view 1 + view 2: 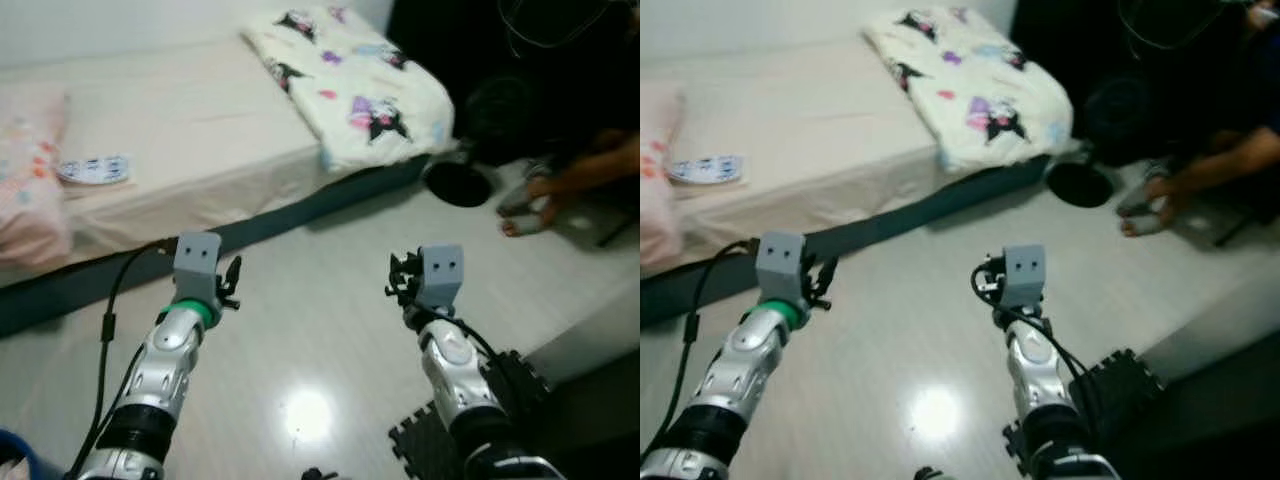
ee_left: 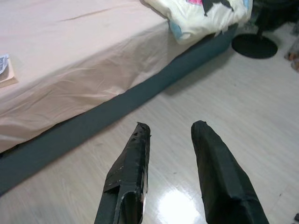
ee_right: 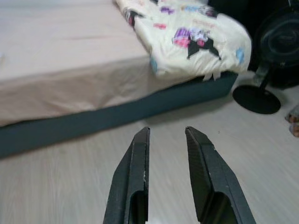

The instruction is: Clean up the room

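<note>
A low bed (image 1: 190, 130) with a beige sheet runs across the back. A cream blanket (image 1: 350, 80) printed with cartoon figures lies bunched at its right end. A pink pillow (image 1: 25, 180) sits at the left end, with a small blue-and-white book (image 1: 95, 170) beside it. Both arms are held out over the pale floor in front of the bed. My left gripper (image 2: 171, 126) is open with nothing between its fingers. My right gripper (image 3: 167, 130) is also open and holds nothing; it points at the bed's dark base below the blanket.
A black fan with a round base (image 1: 458, 185) stands on the floor right of the bed. A person sits at the far right, a foot (image 1: 530, 215) on the floor. A black foam mat (image 1: 500, 400) lies at lower right, a blue bin's rim (image 1: 15, 465) at lower left.
</note>
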